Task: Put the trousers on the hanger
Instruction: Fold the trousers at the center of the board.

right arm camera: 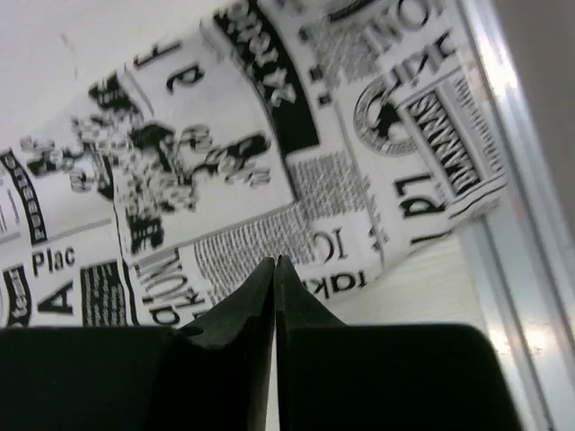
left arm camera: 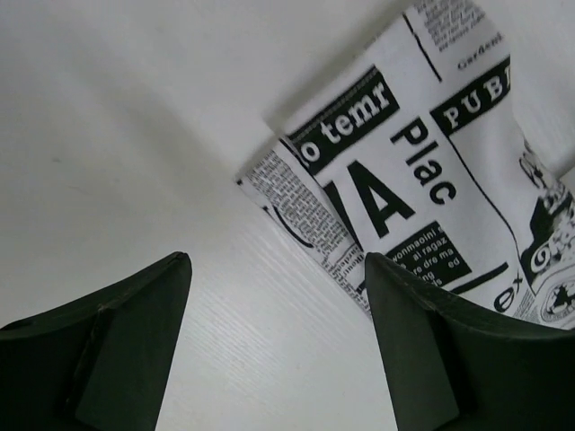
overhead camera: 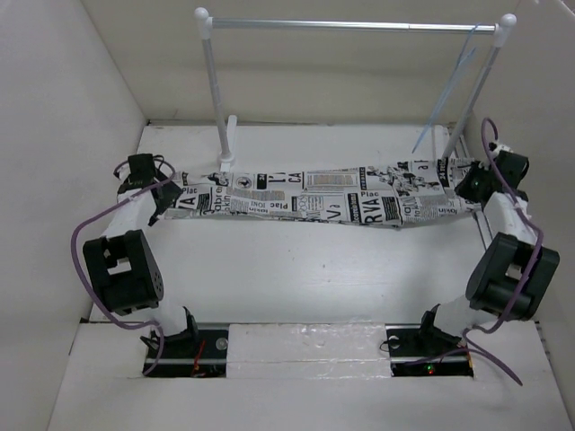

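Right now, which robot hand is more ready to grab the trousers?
Left, I think. The left hand is open, and the end of the trousers lies right beside it. The right hand is shut tight at the other end, so it would need to open first.

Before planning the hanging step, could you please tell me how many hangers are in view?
1: the hanger hangs by the right end of the rail, above the right end of the trousers. None appears hidden.
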{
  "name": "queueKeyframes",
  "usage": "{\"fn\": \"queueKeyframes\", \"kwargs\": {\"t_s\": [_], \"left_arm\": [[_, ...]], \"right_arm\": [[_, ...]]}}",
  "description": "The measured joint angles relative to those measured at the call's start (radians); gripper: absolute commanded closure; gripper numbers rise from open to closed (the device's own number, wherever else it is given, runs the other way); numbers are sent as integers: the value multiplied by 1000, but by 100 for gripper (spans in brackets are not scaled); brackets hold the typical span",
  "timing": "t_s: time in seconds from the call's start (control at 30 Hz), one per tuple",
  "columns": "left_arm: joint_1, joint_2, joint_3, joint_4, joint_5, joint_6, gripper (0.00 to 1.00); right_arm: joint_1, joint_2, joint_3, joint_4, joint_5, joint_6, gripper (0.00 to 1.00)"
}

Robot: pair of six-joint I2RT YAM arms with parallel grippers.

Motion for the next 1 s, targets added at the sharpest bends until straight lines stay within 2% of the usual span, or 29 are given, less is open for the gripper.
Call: {"fn": "queueKeyframes", "kwargs": {"t_s": [0.07, 0.1, 0.2, 0.27, 0.37, 0.43, 0.47, 0.53, 0.57, 0.6, 0.63, 0.67, 0.7, 0.8, 1.0], "left_arm": [[-4, 26, -22, 21, 50, -20, 25], [-7, 50, -23, 29, 69, -31, 25], [-15, 120, -23, 60, 112, -60, 25], [-17, 153, -23, 73, 128, -77, 24], [-17, 188, -23, 89, 135, -103, 24], [-17, 203, -17, 94, 131, -121, 26], [-17, 203, -16, 105, 130, -130, 29], [-17, 213, -15, 123, 122, -143, 38], [-17, 217, -12, 126, 122, -149, 48], [-17, 223, -10, 130, 121, -156, 54], [-17, 231, -6, 132, 113, -159, 61], [-17, 237, -1, 134, 109, -160, 76], [-17, 245, 5, 133, 102, -163, 82], [-17, 268, 27, 122, 79, -160, 99], [-24, 273, 40, 91, 10, -129, 100]], "right_arm": [[5, -74, -151, 89, -24, 61, 69], [6, -88, -213, 125, -40, 88, 54], [14, -65, -329, 182, -83, 147, 33], [18, -35, -376, 209, -106, 173, 30], [19, 10, -393, 241, -137, 192, 29], [18, 44, -393, 288, -154, 208, 31], [18, 55, -391, 314, -159, 216, 32], [18, 74, -386, 347, -162, 223, 49], [18, 87, -382, 352, -162, 230, 54], [18, 98, -380, 364, -163, 237, 71], [20, 110, -375, 373, -163, 243, 83], [22, 122, -372, 379, -163, 250, 89], [24, 134, -369, 384, -163, 256, 97], [25, 137, -367, 389, -164, 265, 100], [25, 70, -397, 378, -160, 248, 100]]}}
